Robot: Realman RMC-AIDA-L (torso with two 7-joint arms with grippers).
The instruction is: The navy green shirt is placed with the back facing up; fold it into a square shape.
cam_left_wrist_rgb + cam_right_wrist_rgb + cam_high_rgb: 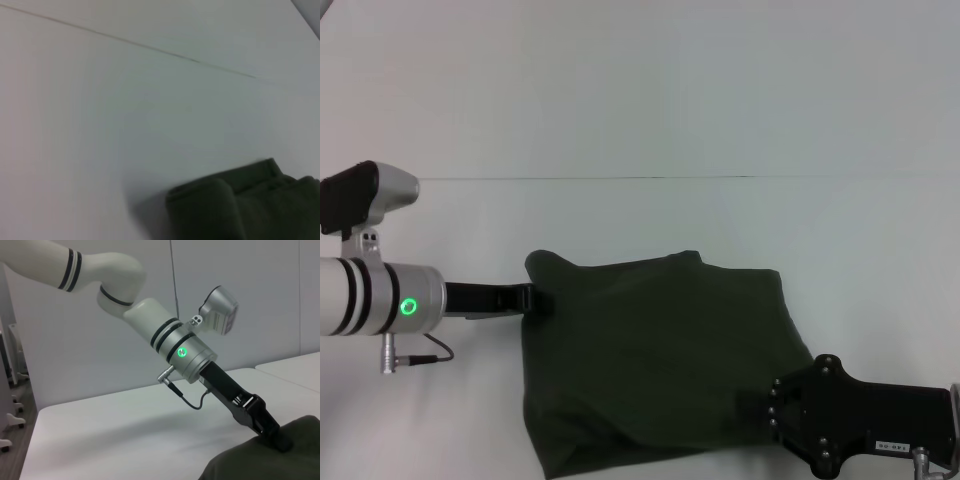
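Note:
The navy green shirt (650,360) lies rumpled on the white table (640,110), its near edge reaching the bottom of the head view. My left gripper (533,298) comes in from the left and is shut on the shirt's left edge, just below a raised corner. In the right wrist view, the left gripper (279,439) presses its black fingers into the shirt (260,460). A bunched fold of the shirt (235,210) shows in the left wrist view. My right gripper (767,410) sits low over the shirt's near right part, dark against the fabric.
A thin seam (640,178) runs across the table behind the shirt. Bare white tabletop lies beyond and to both sides of the shirt. A cable (430,352) hangs from the left wrist.

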